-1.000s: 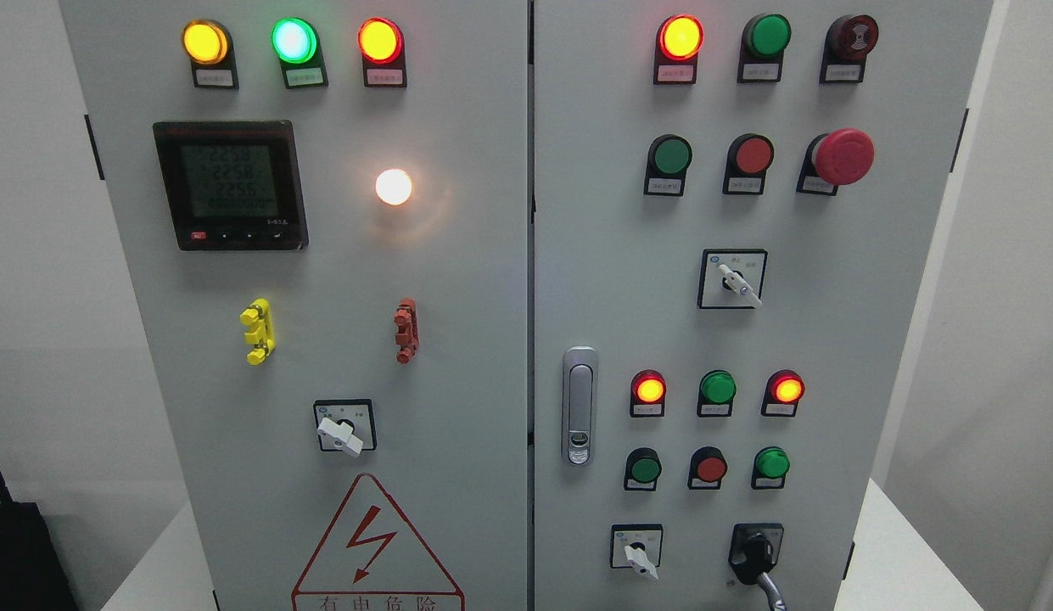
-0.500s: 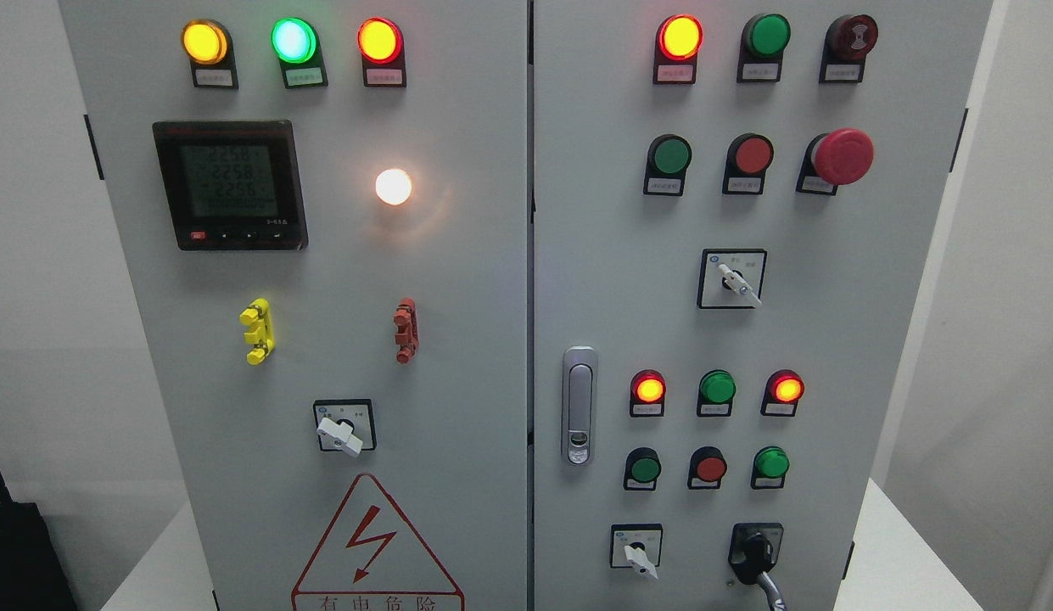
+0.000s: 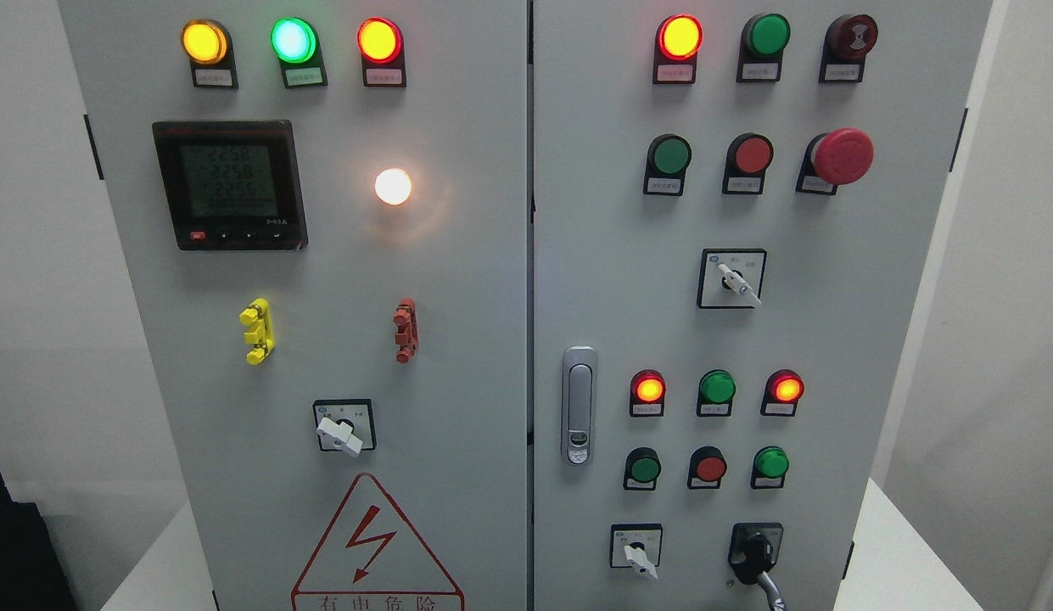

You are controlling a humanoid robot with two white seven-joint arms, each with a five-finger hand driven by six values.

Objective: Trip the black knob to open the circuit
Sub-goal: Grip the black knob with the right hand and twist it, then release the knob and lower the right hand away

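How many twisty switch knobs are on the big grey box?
4: white knob on the left door, white knob mid right door, white knob at the bottom, black knob beside it. The frame's edge might hide more.
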